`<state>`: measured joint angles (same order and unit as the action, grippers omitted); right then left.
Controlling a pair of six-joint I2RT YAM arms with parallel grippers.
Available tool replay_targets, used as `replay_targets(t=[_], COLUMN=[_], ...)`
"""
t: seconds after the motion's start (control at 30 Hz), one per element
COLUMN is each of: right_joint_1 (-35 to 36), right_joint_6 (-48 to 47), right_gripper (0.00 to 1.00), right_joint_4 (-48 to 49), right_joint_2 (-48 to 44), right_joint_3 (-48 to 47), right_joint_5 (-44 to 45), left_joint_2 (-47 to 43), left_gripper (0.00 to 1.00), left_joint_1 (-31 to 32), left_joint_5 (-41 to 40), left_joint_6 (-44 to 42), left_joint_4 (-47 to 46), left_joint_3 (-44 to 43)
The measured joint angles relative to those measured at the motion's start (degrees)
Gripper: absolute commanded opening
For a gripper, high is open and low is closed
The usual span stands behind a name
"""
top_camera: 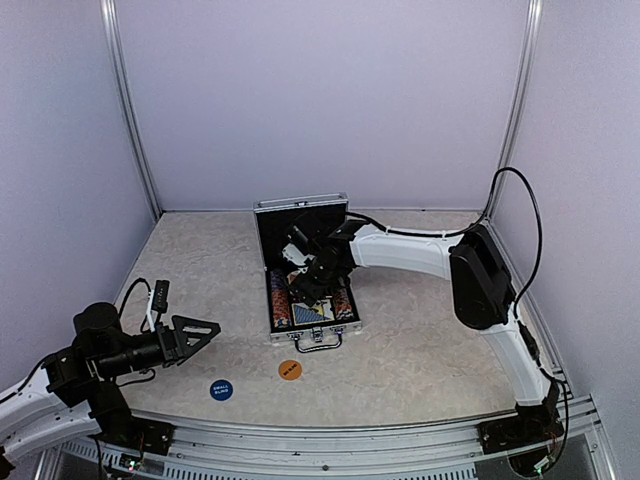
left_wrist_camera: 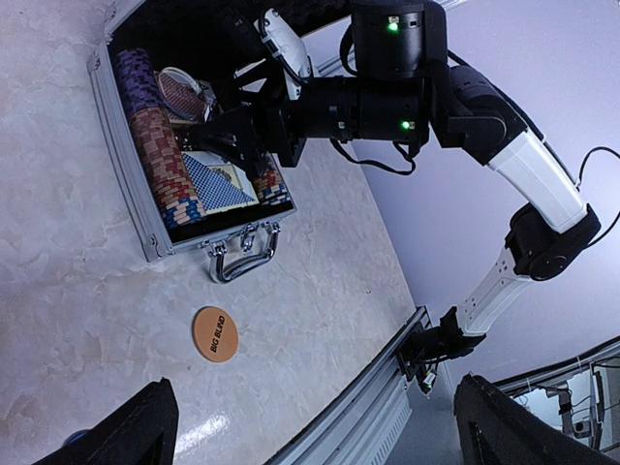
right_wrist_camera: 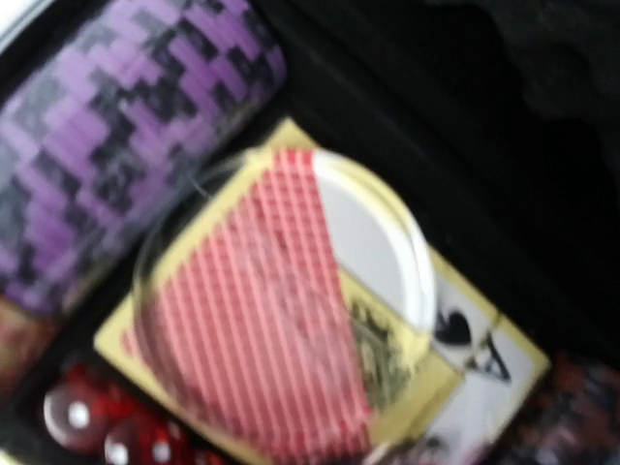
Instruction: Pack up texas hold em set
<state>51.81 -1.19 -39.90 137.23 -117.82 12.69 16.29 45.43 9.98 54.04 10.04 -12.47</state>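
1. The left gripper [top_camera: 203,338] hovers empty, fingers spread wide.
2. The blue disc [top_camera: 221,389] and orange disc [top_camera: 290,369] lie on the table [top_camera: 420,330], near the open briefcase [top_camera: 275,235].
3. The right gripper [top_camera: 312,278] is deep in the briefcase, hiding some of its contents. Its fingers stand open.

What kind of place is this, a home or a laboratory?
Probably a laboratory robot cell: plain pale walls framed by aluminium posts, a left arm and right arm mounted at a metal rail, and a table carrying a poker case.
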Motion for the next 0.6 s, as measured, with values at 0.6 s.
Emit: replay_targets(t=[0.6], right_joint_1=[0.31], right_joint_6=[0.15], right_gripper=[0.86], right_joint_4=[-0.31], right_joint_2=[-7.06], right_joint_3=[9.9], right_joint_5=[4.92], left_joint_2=[0.37], left_gripper=[0.99], left_joint_1=[0.0], left_joint_5=[0.02], left_joint_6=[0.0], left_joint_4=[-0.02], left_joint_3=[0.0])
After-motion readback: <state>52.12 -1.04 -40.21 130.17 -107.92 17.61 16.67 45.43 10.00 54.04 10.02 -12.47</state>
